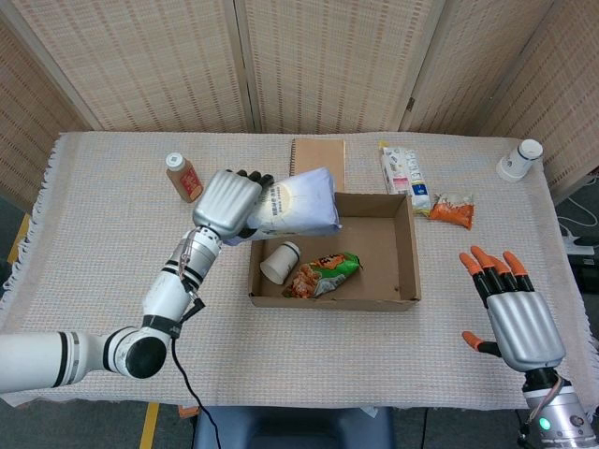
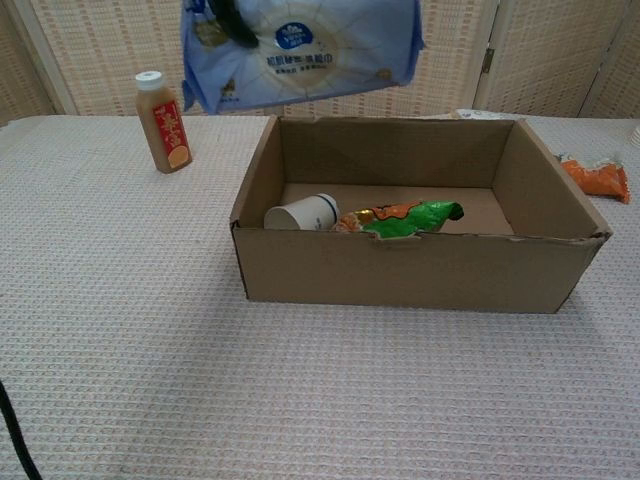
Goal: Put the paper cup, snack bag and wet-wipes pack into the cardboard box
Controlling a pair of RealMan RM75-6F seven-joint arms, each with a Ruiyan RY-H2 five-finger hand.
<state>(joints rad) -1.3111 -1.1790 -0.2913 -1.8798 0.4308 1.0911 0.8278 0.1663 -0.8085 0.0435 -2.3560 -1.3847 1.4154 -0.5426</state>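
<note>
My left hand [image 1: 225, 206] grips the pale blue wet-wipes pack [image 1: 298, 203] and holds it in the air over the left part of the cardboard box [image 1: 404, 245]. In the chest view the wet-wipes pack [image 2: 300, 48] hangs above the box's [image 2: 420, 275] left back corner. A white paper cup [image 1: 280, 262] lies on its side inside the box, next to a green and orange snack bag [image 1: 325, 272]. My right hand [image 1: 513, 313] hovers open over the table's near right edge, fingers spread.
A brown drink bottle [image 1: 183, 177] stands at the back left. Behind the box lies a brown notebook [image 1: 317, 164]. A white snack pack [image 1: 403, 172], an orange packet [image 1: 453, 210] and another paper cup [image 1: 518, 159] lie at the back right.
</note>
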